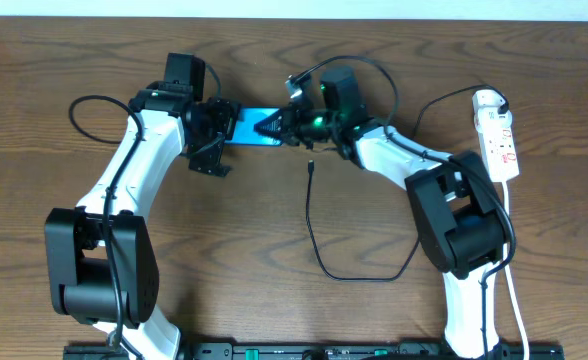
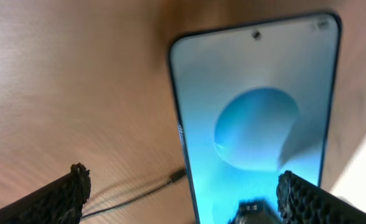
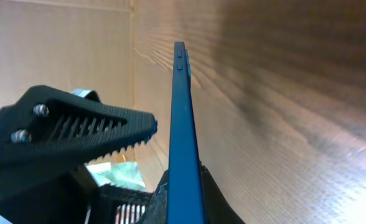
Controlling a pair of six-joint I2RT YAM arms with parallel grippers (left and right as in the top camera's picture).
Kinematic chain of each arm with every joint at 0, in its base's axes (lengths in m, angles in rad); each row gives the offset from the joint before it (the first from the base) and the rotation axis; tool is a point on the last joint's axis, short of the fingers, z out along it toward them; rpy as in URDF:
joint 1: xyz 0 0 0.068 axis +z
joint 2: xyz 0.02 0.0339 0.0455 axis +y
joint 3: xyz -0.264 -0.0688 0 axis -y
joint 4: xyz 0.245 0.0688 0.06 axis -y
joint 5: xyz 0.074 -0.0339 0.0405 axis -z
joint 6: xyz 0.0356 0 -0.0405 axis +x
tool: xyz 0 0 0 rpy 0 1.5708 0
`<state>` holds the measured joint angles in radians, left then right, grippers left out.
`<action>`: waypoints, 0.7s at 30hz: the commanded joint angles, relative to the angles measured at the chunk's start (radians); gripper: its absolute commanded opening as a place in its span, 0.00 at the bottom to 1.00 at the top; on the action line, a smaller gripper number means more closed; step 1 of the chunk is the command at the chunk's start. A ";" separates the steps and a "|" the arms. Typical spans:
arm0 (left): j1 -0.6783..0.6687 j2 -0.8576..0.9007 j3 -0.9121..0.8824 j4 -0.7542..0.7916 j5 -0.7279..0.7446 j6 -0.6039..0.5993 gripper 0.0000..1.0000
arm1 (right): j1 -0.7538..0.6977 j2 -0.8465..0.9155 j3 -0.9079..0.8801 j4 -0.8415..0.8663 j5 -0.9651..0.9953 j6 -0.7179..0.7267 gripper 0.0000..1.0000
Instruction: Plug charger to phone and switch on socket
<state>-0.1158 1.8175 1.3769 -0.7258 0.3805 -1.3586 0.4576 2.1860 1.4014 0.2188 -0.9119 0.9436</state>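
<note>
The phone, its screen bright blue, is held off the table at the back centre between my two arms. My right gripper is shut on its right end; in the right wrist view the phone stands edge-on, pinched at the bottom by my right gripper. My left gripper is open at the phone's left end. In the left wrist view the left gripper straddles the screen with its fingers wide apart. The charger plug lies loose on the table, also seen as a small plug. The socket lies at the far right.
The charger cable loops across the middle of the wooden table toward the socket. The socket's white cord runs down the right side. A black toothed finger of the left gripper stands close beside the phone.
</note>
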 commanded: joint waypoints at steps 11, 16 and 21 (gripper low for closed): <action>0.002 -0.021 0.021 0.208 0.215 0.188 0.96 | -0.080 0.003 0.009 0.254 -0.126 0.321 0.01; 0.002 -0.021 0.021 0.271 0.215 0.187 0.96 | -0.113 0.003 0.009 0.253 -0.094 0.465 0.01; 0.002 -0.021 0.021 0.346 0.214 0.188 0.95 | -0.142 0.003 0.009 0.253 -0.086 0.652 0.01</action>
<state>-0.1158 1.8172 1.3781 -0.4015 0.5823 -1.1896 0.3386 2.1872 1.3994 0.4614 -0.9924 1.4200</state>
